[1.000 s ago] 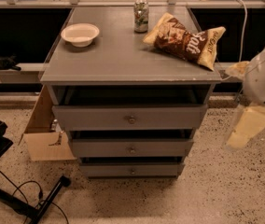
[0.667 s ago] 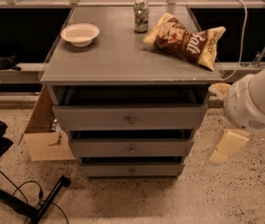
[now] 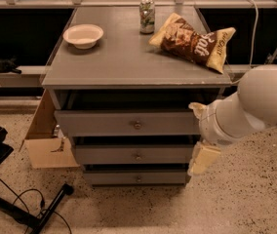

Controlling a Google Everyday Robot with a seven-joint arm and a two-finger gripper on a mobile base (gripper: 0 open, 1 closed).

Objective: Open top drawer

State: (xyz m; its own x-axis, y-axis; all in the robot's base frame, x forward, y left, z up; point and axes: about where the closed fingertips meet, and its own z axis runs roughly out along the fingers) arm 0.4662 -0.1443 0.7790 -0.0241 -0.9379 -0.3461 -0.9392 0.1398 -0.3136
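Observation:
The top drawer point(image 3: 128, 123) is the widest grey front, just under the cabinet top, with a small round metal knob point(image 3: 137, 125) at its centre. A dark gap shows above its front. Two narrower grey drawers point(image 3: 133, 155) sit below it. My gripper point(image 3: 200, 133) is on the end of the white arm point(image 3: 255, 106) at the right end of the top drawer front, well right of the knob. Its cream fingers point(image 3: 203, 159) are spread apart, one up and one down, and hold nothing.
On the grey cabinet top point(image 3: 124, 57) are a white bowl point(image 3: 83, 35), a soda can point(image 3: 147, 16) and a brown chip bag point(image 3: 193, 42). A cardboard box point(image 3: 46, 140) stands at the cabinet's left. Black cables and a stand point(image 3: 41, 211) lie on the speckled floor at left.
My arm and gripper have moved left from the right edge of view to the right end of the drawer fronts. The drawers have not moved.

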